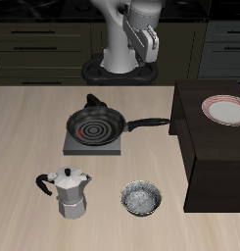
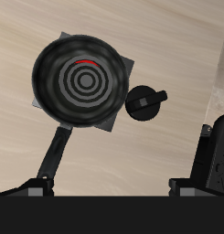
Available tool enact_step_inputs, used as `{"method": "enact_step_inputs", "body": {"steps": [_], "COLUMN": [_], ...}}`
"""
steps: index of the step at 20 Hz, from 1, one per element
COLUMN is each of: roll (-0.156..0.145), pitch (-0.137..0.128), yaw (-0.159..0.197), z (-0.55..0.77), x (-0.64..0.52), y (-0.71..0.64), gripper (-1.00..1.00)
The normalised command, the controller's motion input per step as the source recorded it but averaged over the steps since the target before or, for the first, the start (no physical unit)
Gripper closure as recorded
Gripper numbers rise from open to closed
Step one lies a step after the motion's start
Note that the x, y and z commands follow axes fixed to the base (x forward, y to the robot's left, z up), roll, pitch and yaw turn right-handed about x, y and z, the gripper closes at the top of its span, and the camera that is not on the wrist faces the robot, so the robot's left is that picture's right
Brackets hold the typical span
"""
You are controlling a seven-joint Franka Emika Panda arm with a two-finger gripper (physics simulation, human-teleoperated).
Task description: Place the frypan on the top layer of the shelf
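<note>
The frypan (image 1: 95, 125) is a round black pan sitting on a grey burner plate (image 1: 74, 146), with grey rings showing across its bottom. Its long handle (image 1: 151, 124) points toward the shelf (image 1: 212, 157), a dark boxy unit beside it. My gripper (image 1: 148, 54) hangs high above the table, farther back than the pan, touching nothing. In the wrist view the frypan (image 2: 81, 80) lies below me with its handle (image 2: 53, 157) reaching toward one of my fingers (image 2: 36, 187). The gripper (image 2: 112, 186) is open and empty.
A pink-rimmed plate (image 1: 226, 110) lies on the shelf's flat top. A moka pot (image 1: 68, 192) and a small speckled bowl (image 1: 141, 199) stand near the table's front edge. A black knob (image 2: 145, 102) sits beside the burner plate (image 2: 121, 69). Dark drawer cabinets line the back.
</note>
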Motion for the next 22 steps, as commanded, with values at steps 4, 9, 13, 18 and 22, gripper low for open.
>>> {"method": "enact_step_inputs", "body": {"steps": [4,9,13,18,22], "roll": [0.122,0.017,0.012,0.068,0.037], "pitch": [0.034,0.001,0.013,0.006,-0.007], "yaw": [-0.191,-0.110,0.008,-0.037,-0.023], "z": [-0.19,-0.08,-0.06,-0.02,0.03], "x": [-0.01,0.09,0.16,0.04,0.07], "y": [0.39,0.22,0.44,0.38,0.37], "gripper": [-1.00,-1.00,-1.00,-1.00,-1.00]}}
